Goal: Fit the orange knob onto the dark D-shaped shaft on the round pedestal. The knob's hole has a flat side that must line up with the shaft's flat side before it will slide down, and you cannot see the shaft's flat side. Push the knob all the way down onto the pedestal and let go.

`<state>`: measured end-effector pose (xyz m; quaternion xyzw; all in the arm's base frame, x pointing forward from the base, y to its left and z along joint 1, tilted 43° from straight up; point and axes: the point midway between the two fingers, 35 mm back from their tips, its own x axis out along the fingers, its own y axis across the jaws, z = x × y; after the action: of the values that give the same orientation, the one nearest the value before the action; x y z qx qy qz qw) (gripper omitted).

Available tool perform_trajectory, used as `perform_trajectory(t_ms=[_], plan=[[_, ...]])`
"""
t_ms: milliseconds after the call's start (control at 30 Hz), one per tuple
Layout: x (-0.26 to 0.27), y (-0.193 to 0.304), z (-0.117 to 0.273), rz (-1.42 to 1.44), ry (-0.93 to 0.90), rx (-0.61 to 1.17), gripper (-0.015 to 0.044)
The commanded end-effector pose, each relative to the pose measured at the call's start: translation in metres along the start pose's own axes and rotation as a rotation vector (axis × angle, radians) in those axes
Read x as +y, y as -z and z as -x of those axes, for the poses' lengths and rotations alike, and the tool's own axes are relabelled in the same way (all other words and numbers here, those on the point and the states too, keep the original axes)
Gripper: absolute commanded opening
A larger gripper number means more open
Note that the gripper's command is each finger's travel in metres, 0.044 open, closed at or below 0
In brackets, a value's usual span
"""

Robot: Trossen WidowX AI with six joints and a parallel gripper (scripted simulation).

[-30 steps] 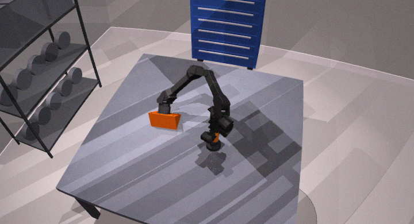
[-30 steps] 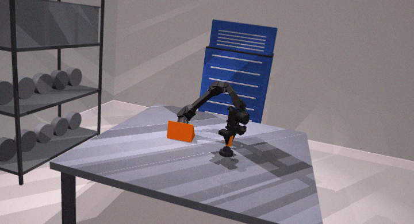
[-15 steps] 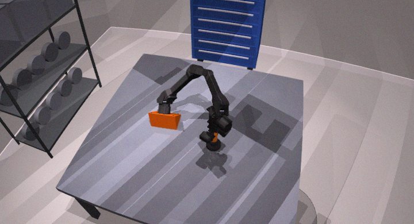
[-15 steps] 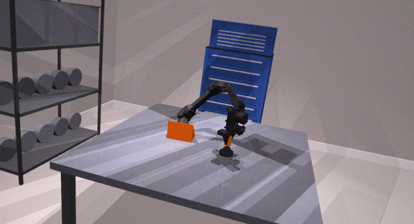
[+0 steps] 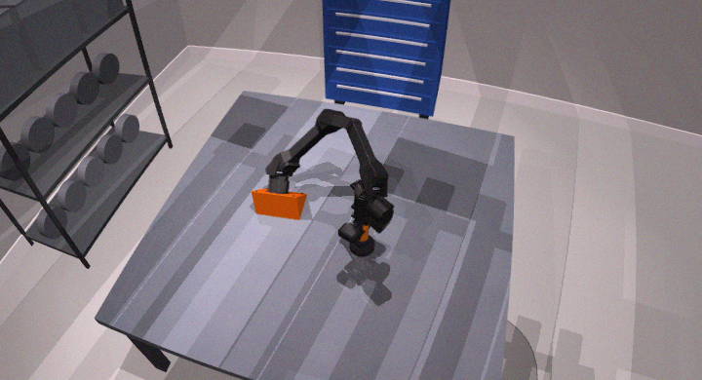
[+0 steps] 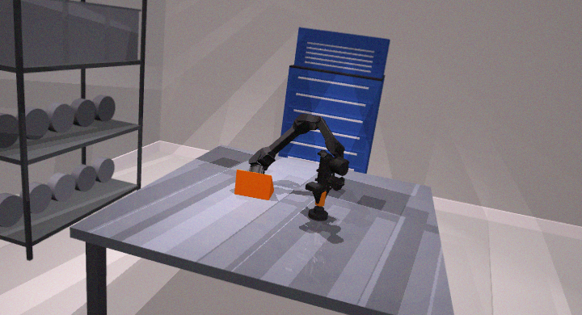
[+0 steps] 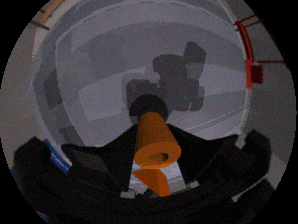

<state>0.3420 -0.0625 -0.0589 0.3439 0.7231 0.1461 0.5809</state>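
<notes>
The orange knob (image 5: 364, 233) (image 6: 321, 199) (image 7: 154, 132) is a tall cylinder standing roughly upright at the round dark pedestal (image 5: 362, 249) (image 6: 318, 214) (image 7: 148, 104). My gripper (image 5: 364, 229) (image 6: 322, 195) (image 7: 151, 126) is shut on the knob, with a finger on each side of it. In the wrist view the knob's near end shows a round opening, and its far end meets the dark pedestal. The dark shaft does not show. Whether a small gap remains between knob and pedestal cannot be told.
The arm rises from an orange block-shaped base (image 5: 279, 205) (image 6: 253, 186) (image 7: 156, 182) on the grey table (image 5: 206, 298) (image 6: 162, 235), left of the pedestal. A blue drawer cabinet (image 5: 383, 43) (image 6: 331, 93) stands behind the table, and a dark shelf rack stands to the left.
</notes>
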Motion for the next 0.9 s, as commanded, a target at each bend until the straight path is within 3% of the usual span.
perform_trajectory(t_ms=[0, 867], plan=[[0.000, 0.001, -0.001, -0.006, 0.000, 0.001, 0.0000], [0.000, -0.002, -0.012, -0.052, -0.001, 0.001, 0.0000]])
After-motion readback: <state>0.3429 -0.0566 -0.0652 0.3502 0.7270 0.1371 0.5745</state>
